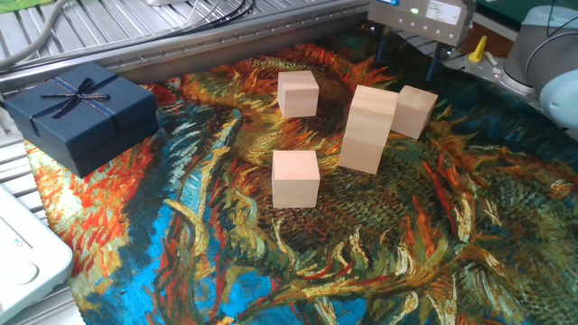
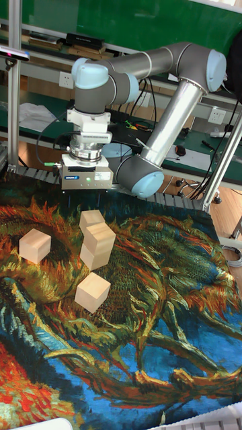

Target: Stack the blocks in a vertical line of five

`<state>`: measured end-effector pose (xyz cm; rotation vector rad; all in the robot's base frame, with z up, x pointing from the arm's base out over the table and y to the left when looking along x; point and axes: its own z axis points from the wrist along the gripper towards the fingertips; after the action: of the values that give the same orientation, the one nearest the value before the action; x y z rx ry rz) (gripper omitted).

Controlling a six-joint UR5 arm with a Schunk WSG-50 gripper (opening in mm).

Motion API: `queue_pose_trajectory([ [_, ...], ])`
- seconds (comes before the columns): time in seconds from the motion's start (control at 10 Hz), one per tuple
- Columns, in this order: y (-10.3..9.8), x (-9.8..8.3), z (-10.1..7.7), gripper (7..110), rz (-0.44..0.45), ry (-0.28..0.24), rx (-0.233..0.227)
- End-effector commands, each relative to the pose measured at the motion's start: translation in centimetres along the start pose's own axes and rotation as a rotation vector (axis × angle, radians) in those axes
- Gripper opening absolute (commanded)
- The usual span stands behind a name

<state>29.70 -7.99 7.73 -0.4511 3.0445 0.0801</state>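
Five pale wooden blocks lie on the painted cloth. Two form a slightly twisted stack (image 1: 368, 129) (image 2: 98, 246) in the middle. A single block (image 1: 414, 111) (image 2: 91, 218) sits just beside the stack, under my gripper. Another block (image 1: 298, 94) (image 2: 35, 245) lies apart, and one more (image 1: 295, 178) (image 2: 93, 291) sits on the stack's other side. My gripper (image 1: 405, 51) (image 2: 84, 193) hangs open and empty above the cloth's edge, its fingers well above the block below it and touching nothing.
A dark navy gift box (image 1: 81, 110) with a ribbon bow stands at the cloth's left corner. A white device (image 1: 23, 253) sits at the lower left edge. A metal slatted rail (image 1: 181, 36) runs along the cloth's far side. The grey arm (image 2: 168, 87) reaches in from behind.
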Motion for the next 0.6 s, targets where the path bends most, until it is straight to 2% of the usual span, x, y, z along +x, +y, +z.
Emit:
queue_pose_trajectory([
  [0.0,2.0,1.7,0.2,88,-0.035,0.035,-0.016],
  [0.1,1.4,1.8,0.2,88,-0.103,0.061,0.015],
  [0.2,1.2,1.2,0.4,88,-0.148,0.064,0.024],
  [0.3,1.5,0.2,0.7,88,-0.167,0.062,0.029],
  [0.5,1.4,-1.3,1.2,88,-0.176,0.070,0.077],
])
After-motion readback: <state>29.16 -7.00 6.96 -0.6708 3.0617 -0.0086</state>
